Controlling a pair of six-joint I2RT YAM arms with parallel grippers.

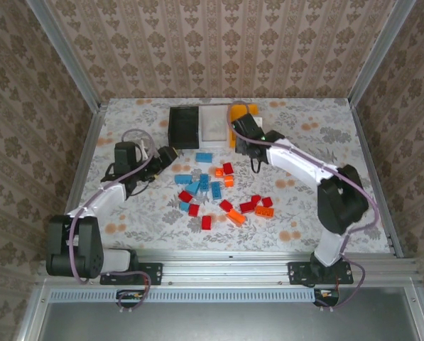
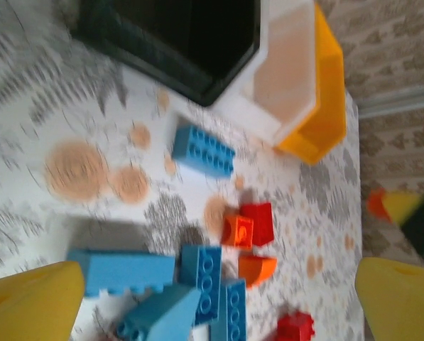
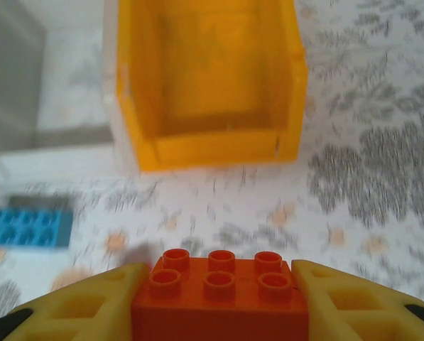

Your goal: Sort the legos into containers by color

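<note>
I see the right fingers (image 3: 84, 305) pinching an orange brick (image 3: 219, 298) near the orange-yellow bin (image 3: 219, 150) (open top); the left fingers (image 2: 27, 302) stand spread over blue bricks (image 2: 126, 273).

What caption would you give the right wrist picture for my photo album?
Two yellow fingers grip an orange lego brick, facing the empty orange-yellow bin.

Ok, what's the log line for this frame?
right hand: shut on orange brick, facing orange bin | left hand: open over blue bricks | other bricks: loose on table
</note>
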